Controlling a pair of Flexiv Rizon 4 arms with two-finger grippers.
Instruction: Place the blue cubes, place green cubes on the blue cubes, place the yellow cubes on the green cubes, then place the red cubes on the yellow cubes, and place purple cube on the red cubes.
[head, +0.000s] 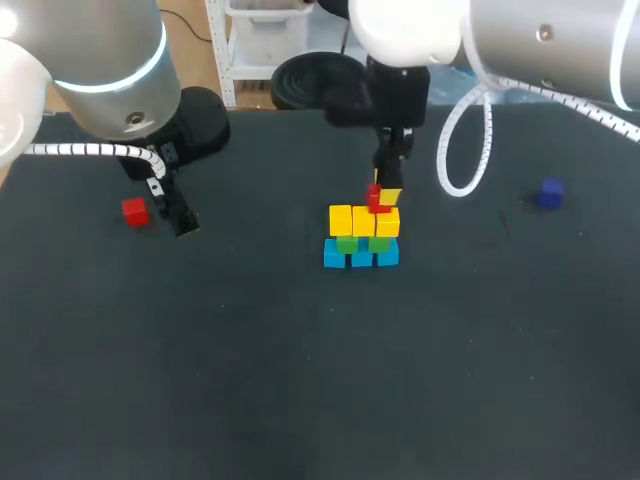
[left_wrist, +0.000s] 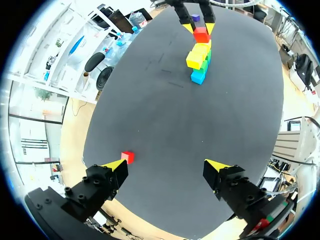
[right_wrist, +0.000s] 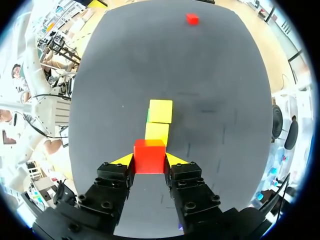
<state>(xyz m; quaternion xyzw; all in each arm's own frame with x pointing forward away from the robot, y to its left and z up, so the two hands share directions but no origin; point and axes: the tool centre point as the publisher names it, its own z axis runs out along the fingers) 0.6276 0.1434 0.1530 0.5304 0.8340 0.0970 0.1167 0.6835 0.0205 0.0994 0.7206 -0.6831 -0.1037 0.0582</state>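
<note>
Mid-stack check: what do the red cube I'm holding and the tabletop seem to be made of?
The red cube in the right gripper looks like painted wood or hard plastic, which I cannot tell; flat faces, crisp edges, even matte colour. The tabletop looks like a dark matte mat, perhaps fabric or rubber; dull, no glare, faint pale scuffs.
</note>
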